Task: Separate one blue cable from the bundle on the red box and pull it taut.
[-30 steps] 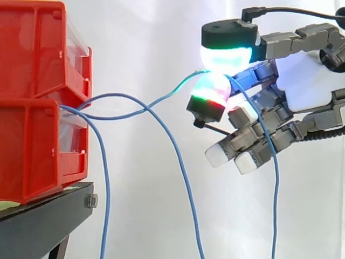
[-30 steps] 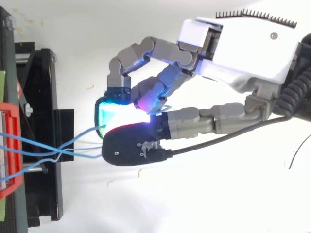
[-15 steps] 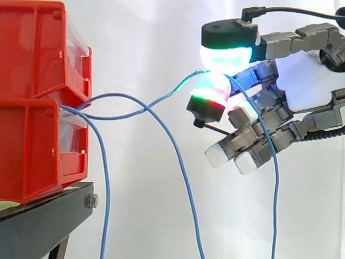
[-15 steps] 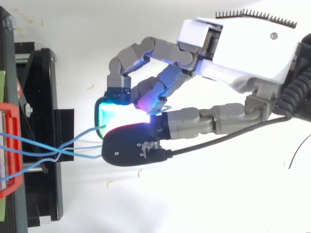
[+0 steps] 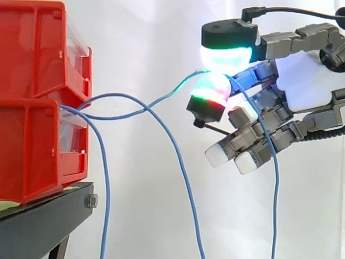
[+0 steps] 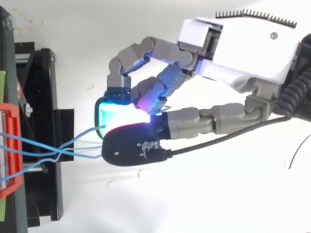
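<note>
Pinching one blue cable (image 5: 178, 85) btwn two glowing pads (image 5: 226, 56), the robot hand (image 5: 307, 81) hovers well apart from the stacked red bins (image 5: 32, 145) on their black stand (image 5: 43, 221), w/ a white curtain behind. Thumb and one finger are curled onto the strand; the other fingers curl loosely below and hold nothing. The held cable leaves the gap btwn the upper and lower bin, dips slightly, then climbs to the pinch, taking a green tint near the glow. Past the pads its free tail drapes over the fingers and drops out of the bottom of the side view. Two more loose cables (image 5: 106, 189) come from the same spot and hang down beside the stand, clear of the hand. Judged from this, separation looks done: one strand is out of the bundle and gripped alone. Pulling taut looks unfinished, since the span sags and curves near the bins; more travel away from them is prob. needed. From above, the strands cross just off the stand's edge (image 6: 41, 121) before one runs under the hand (image 6: 243, 48). Hard to make out: the exact contact spot, washed out by the glow and covered from above by a black fingertip back. Cable anchoring inside the bins is hidden, and all lower ends are cut off.
</note>
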